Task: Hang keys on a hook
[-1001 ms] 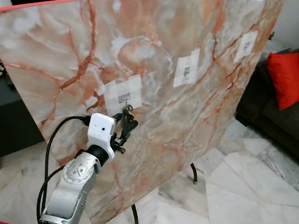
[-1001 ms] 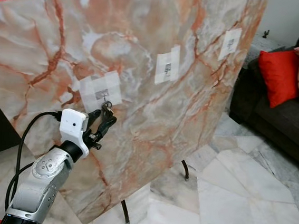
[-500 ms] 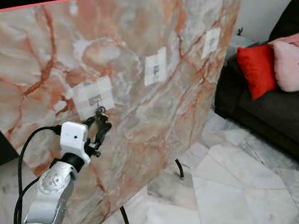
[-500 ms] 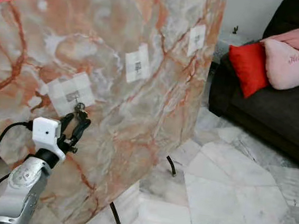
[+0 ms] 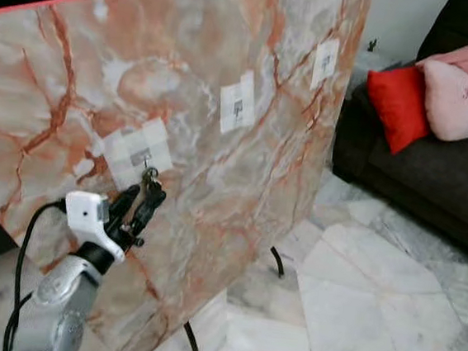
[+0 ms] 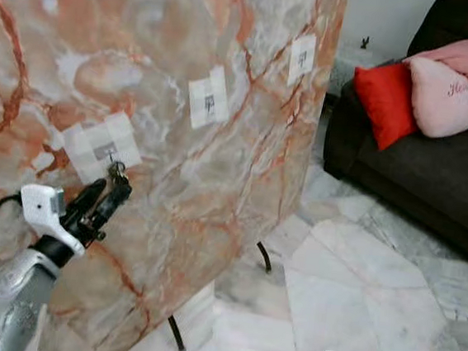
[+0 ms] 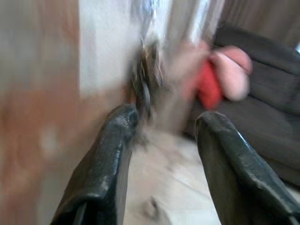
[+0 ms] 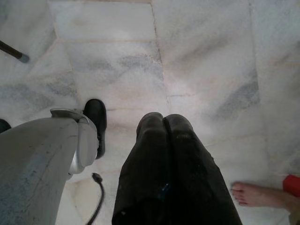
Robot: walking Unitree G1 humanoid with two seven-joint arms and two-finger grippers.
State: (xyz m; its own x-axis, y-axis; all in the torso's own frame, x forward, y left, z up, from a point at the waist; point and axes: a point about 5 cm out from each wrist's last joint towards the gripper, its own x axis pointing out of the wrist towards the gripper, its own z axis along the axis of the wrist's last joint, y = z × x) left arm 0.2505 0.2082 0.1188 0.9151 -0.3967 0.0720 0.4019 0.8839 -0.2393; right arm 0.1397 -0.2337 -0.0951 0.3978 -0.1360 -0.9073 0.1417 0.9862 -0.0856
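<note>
The left gripper (image 5: 142, 202) is raised against the tilted marble-patterned board (image 5: 218, 166), its two black fingers (image 7: 112, 159) spread apart with a clear gap between them. The keys (image 5: 152, 186) hang just beyond the fingertips, at the lowest hook (image 5: 145, 164), which is mounted on a pale square patch on the board; the left wrist view is blurred, so whether the fingers touch the keys cannot be determined. Two further patches with hooks sit higher along the board, one at mid-height (image 5: 238, 103) and one near the upper edge (image 5: 324, 63). The board stands on thin dark legs (image 5: 278, 261) over a marble floor (image 5: 353, 311). Behind it is a dark sofa (image 5: 433, 170) bearing a red cushion (image 5: 398, 104) and a pink cushion (image 5: 460, 88). The right gripper (image 8: 165, 123) hangs low over the floor, fingers pressed together. A person's bare foot (image 8: 251, 193) shows beside it.
</note>
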